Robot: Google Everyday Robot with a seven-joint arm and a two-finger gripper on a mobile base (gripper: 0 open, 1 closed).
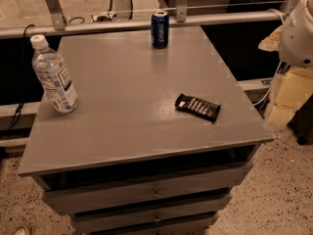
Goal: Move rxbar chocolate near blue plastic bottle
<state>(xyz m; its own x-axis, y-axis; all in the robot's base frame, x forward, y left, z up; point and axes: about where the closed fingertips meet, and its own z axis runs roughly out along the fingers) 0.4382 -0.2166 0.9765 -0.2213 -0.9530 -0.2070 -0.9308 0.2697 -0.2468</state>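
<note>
**Bar on the right, bottle on the left, nothing picked up yet**

From the one camera view, the rxbar chocolate (198, 107) lies flat on the right half of the grey table (132, 92), near the front right corner and turned a little askew. The blue plastic bottle (54, 77) stands at the far left edge, well apart from it. A dark-blue soda can (159, 29) stands upright at the back edge (not the target, so easy to ignore). Only a white rounded piece of the arm (298, 31) and the gripper fingers show at the right border. The gripper is wide open and holds nothing.

The step in hand looks to me like the reach and pick. I'd come straight down over the bar and pinch it across its short width, lined up with its slant. It should then be carried low across the open middle and set down just beside the bottle without nudging it.

The bar is a thin, glossy black wrapper with rows of white lettering, likely slippery and hard to get under. The bottle is clear, faintly bluish plastic with a white cap. Being tall and light, it probably tips easily. The tabletop is smooth, matte and painted, with drawers (156, 192) below it and a speckled floor (288, 195).
</note>
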